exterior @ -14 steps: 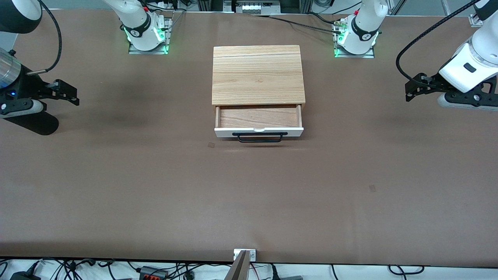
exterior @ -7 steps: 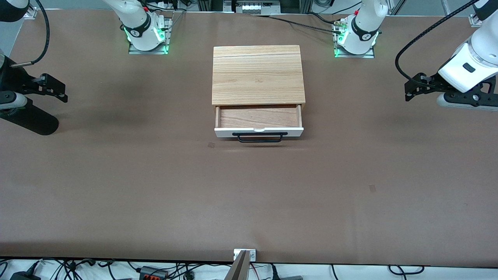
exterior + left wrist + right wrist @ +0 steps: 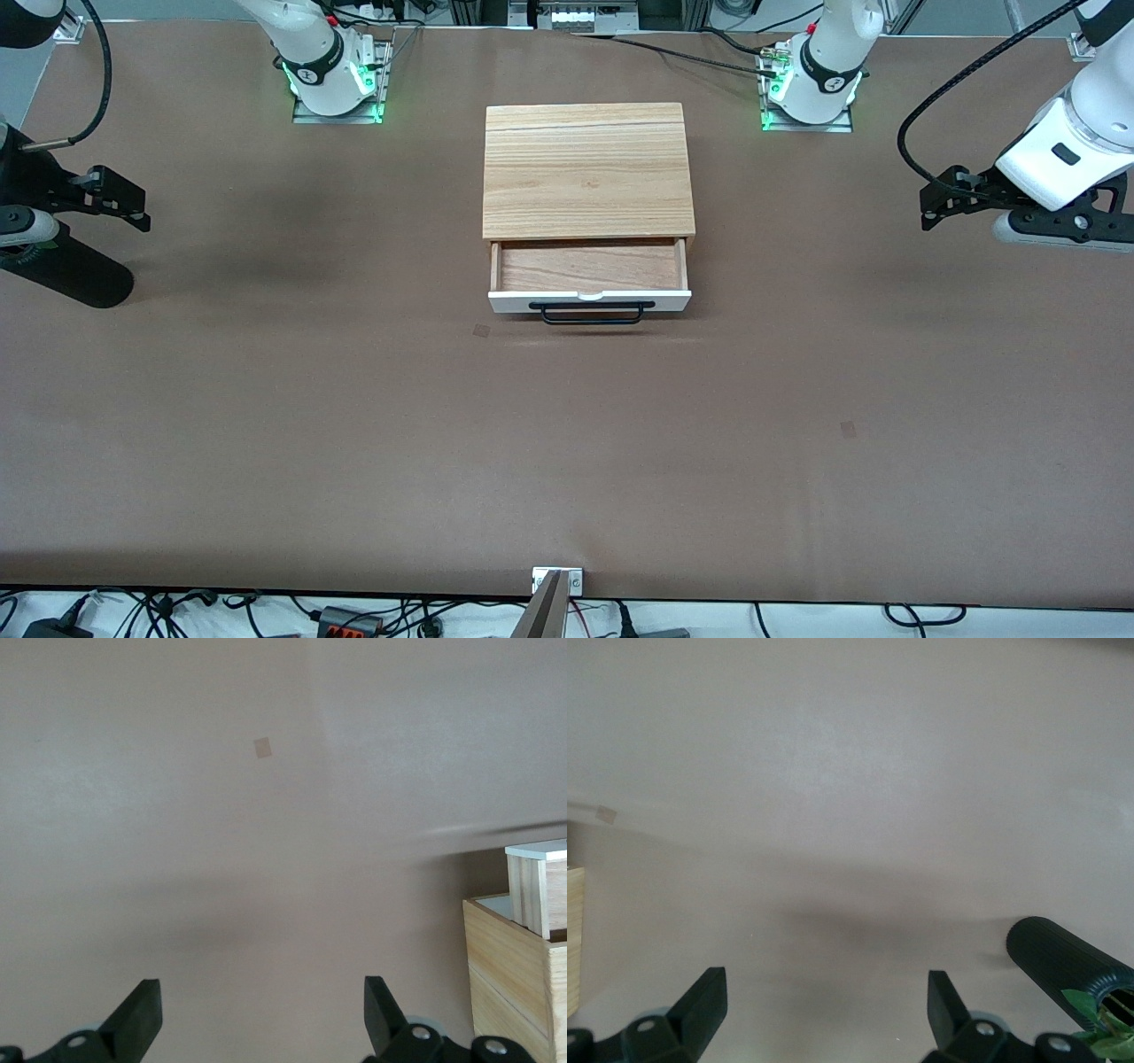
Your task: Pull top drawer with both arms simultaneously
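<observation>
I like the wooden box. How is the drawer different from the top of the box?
The drawer is reddish-brown wood inside; the cabinet top is paler, striped wood. The drawer has a white front and a black handle; the top has neither. The drawer sticks out nearer the front camera, open, with nothing showing in it; the top is one flat board, and bigger. Both are wooden, and neither end effector touches them.

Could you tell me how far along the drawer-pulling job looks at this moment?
Done: the top drawer stands partly out of the cabinet, its reddish wooden inside showing. In hand: nothing; the left gripper is open over the table at the left arm's end, the right gripper open at the right arm's end, both clear of the handle. Left: apparently nothing, unless it should open further.
</observation>
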You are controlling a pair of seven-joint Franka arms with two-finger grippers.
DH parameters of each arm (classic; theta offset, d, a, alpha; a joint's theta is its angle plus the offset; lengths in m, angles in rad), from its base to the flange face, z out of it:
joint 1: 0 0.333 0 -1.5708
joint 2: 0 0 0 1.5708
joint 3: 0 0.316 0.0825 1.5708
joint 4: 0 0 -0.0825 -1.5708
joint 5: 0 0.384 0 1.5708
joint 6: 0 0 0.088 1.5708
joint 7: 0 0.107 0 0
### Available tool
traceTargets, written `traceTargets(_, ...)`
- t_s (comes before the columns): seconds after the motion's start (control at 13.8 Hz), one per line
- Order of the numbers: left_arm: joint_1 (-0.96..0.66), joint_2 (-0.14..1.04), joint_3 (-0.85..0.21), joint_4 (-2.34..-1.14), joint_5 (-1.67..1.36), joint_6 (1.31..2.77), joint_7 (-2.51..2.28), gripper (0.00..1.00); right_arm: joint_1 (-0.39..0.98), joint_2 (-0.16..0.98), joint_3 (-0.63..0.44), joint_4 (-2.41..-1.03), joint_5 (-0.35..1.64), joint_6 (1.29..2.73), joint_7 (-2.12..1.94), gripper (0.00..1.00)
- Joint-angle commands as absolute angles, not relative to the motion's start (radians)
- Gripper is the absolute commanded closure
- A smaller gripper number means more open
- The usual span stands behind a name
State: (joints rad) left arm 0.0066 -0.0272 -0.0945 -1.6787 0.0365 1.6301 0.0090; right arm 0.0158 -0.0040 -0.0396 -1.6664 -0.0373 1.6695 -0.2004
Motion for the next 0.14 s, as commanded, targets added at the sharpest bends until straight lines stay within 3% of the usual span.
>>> traceTargets(0.0,0.002,-0.011,-0.094,-1.646,0.029,1.606,0.006,0.00,0.006,-0.006,-0.028,-1.661,-0.052,1.664,-0.215,0.00)
traceTargets(0.07,0.002,-0.011,-0.094,-1.646,0.028,1.606,0.006,0.00,0.006,-0.006,-0.028,-1.661,-0.051,1.664,-0.215,0.00)
